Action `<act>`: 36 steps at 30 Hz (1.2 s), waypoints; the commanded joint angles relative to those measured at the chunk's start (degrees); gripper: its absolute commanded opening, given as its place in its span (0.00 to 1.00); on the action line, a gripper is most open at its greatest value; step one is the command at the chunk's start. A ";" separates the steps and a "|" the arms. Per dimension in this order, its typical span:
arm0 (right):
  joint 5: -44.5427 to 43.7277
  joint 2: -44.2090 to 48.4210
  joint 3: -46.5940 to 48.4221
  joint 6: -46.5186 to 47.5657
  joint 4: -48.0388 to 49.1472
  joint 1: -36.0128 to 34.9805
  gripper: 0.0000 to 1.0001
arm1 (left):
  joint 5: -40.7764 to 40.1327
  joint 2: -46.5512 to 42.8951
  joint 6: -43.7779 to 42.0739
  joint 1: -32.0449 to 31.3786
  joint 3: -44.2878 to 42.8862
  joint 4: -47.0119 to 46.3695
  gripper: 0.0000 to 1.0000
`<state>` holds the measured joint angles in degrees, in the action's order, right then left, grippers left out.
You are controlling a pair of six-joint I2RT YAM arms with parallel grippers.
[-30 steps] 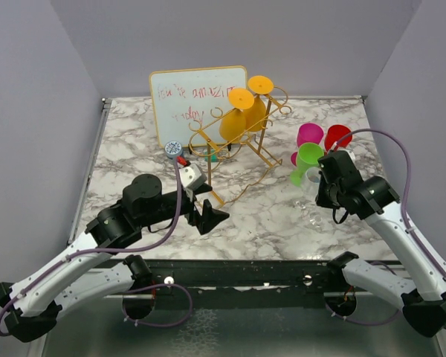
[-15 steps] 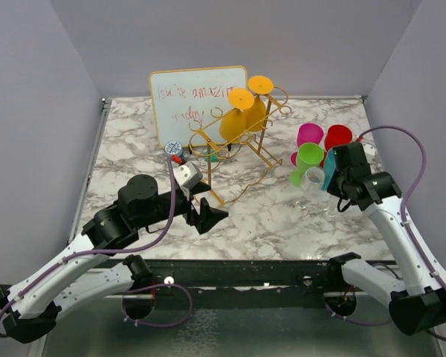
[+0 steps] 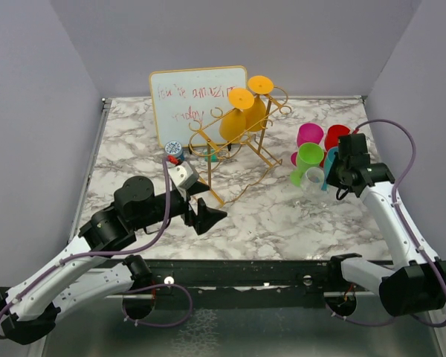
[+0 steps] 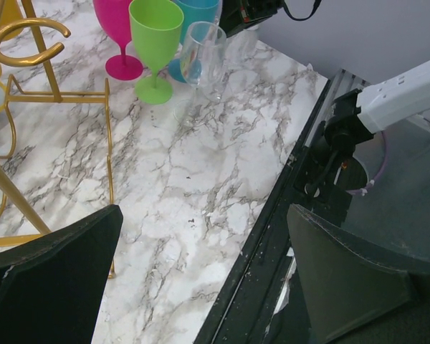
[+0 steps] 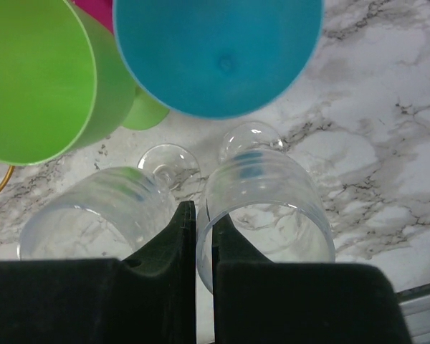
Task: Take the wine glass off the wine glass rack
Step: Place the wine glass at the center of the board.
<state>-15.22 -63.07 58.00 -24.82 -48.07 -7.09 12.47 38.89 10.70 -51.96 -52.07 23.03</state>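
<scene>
The wine glass still to be taken is one of two orange wine glasses (image 3: 236, 125). They hang bowl-down on the wine glass rack (image 4: 14, 198), well away from both hands.

The right gripper (image 5: 203, 215) has its fingers pressed almost together, with only a thin slit between them. The slit lines up with the wall of a clear glass (image 5: 269, 208), which is pinched between the fingers. Directly below it are a second clear glass (image 5: 86, 208), a teal glass (image 5: 218, 50) and a green glass (image 5: 36, 79), standing close together on the marble table (image 3: 282, 216). This looks like the set-down spot, kept apart from the rack.

The left gripper (image 4: 204, 211) is spread wide and holds nothing. It sits well above the table by the rack's near foot.

Each orange glass hangs by its foot between the slanted rails, so it probably has to slide along them to the open end rather than lift straight up.

Only the overhead view shows how the orange glasses hang. Only the right wrist view shows that there are two clear glasses. The left wrist view gives the clearest look at its own open fingers.
</scene>
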 commanded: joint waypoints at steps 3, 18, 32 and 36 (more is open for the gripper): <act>-0.77 -2.91 1.83 1.91 2.51 0.32 0.01 | -2.23 -1.17 0.50 0.11 -0.54 1.39 0.99; -0.45 -3.33 4.79 3.08 0.79 0.32 0.30 | -4.46 -0.98 0.79 0.11 -0.44 1.67 0.99; 1.36 -1.61 11.23 4.90 -4.08 0.32 0.32 | -2.29 0.45 0.75 0.06 -3.92 2.47 0.99; 4.15 0.58 13.88 5.52 -5.14 0.32 0.39 | 1.86 5.26 -0.02 0.10 -13.65 3.28 0.99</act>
<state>-14.35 -65.65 68.55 -20.80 -50.68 -7.05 10.13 40.62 11.33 -51.96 -56.18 26.28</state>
